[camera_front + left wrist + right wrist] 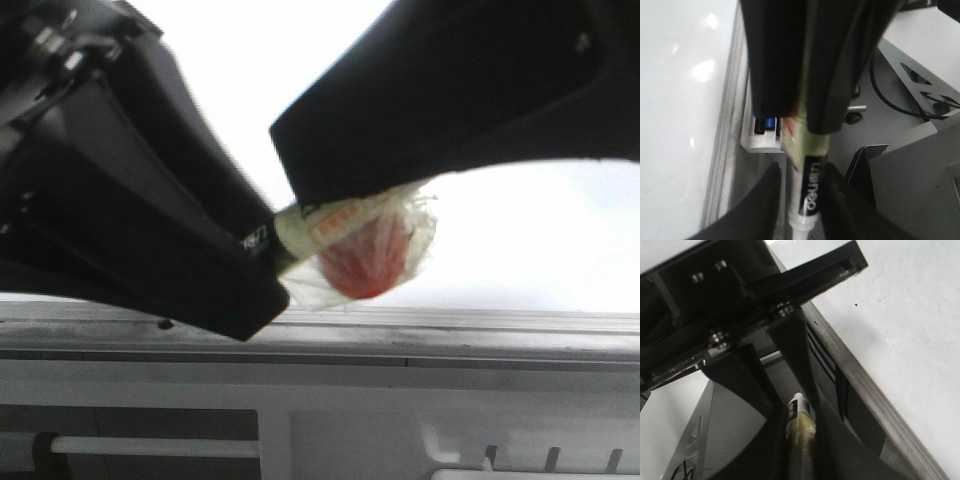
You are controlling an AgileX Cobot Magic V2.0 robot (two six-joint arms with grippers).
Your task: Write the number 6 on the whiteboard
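Marker [809,192] pinched between both pincers – left pincer [802,210] on barrel, right pincer [800,440] on taped end – whiteboard [540,240] just beyond.

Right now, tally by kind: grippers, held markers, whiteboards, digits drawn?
Grippers: 2, the left gripper and the right gripper, with the fingers of both on the marker
Held markers: 1, the marker
Whiteboards: 1, the whiteboard
Digits drawn: 0 visible
Total: 4

Robotics lab bench, whiteboard [520,250] with metal rail, slotted grey-white frame [450,440], loose black cables [890,102]
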